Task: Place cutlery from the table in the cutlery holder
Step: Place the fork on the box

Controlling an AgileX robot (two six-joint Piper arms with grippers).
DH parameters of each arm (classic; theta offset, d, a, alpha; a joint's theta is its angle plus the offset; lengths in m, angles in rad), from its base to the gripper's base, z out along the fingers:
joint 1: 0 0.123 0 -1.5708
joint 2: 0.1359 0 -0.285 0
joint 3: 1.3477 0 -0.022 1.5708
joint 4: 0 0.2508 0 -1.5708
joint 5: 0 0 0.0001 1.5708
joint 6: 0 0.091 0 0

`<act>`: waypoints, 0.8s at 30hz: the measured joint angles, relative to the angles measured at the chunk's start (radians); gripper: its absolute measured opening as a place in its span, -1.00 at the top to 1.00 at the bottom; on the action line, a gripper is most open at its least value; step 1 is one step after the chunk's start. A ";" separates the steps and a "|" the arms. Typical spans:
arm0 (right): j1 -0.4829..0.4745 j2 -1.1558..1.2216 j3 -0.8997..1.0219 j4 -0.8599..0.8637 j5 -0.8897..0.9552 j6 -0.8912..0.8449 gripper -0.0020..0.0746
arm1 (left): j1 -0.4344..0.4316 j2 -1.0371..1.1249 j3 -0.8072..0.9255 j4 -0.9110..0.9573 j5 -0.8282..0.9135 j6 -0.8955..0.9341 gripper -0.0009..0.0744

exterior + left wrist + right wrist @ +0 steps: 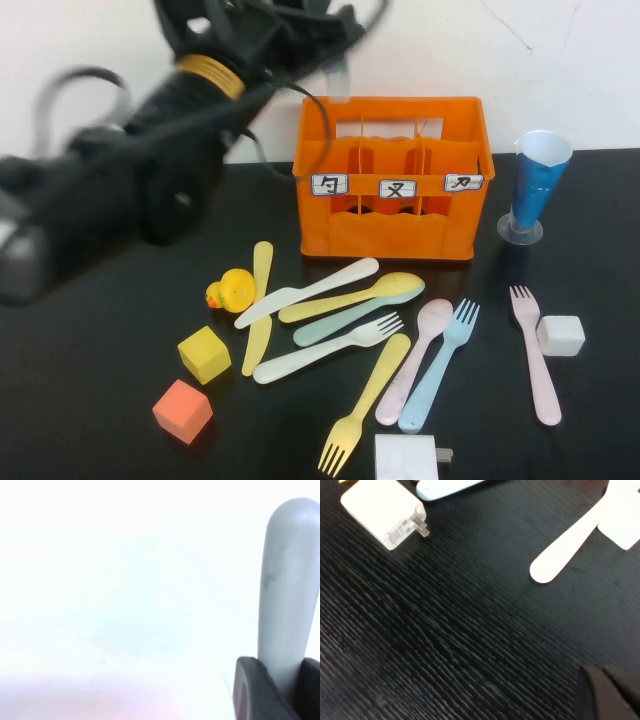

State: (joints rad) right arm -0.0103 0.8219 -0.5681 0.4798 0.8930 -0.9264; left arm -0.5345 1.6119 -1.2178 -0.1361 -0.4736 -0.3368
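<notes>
Labels (397, 187) on cutlery holder (390, 225) bear Chinese characters.

Plain white wall (560, 60), perhaps scuffed.

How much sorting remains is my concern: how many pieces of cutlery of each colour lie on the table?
Yellow cutlery: 3
White cutlery: 2
Pink cutlery: 2
Green cutlery: 1
Blue cutlery: 1
Total: 9 on the table
Left gripper, raised rear left, grips a grey handle; right gripper, shut, hovers over the table.
</notes>
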 joint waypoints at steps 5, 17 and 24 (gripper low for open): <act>0.000 0.000 0.000 0.000 0.000 0.000 0.95 | -0.013 0.118 0.002 0.114 -0.201 -0.026 0.64; 0.000 0.000 0.000 0.000 -0.001 0.000 0.95 | -0.018 0.255 0.002 0.352 -0.395 -0.093 0.64; 0.000 0.000 0.000 0.000 -0.008 0.000 0.95 | -0.018 0.334 0.002 0.347 -0.497 -0.055 0.64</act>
State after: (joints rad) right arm -0.0103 0.8219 -0.5681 0.4798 0.8849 -0.9264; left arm -0.5521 1.9464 -1.2157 0.2113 -0.9711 -0.3917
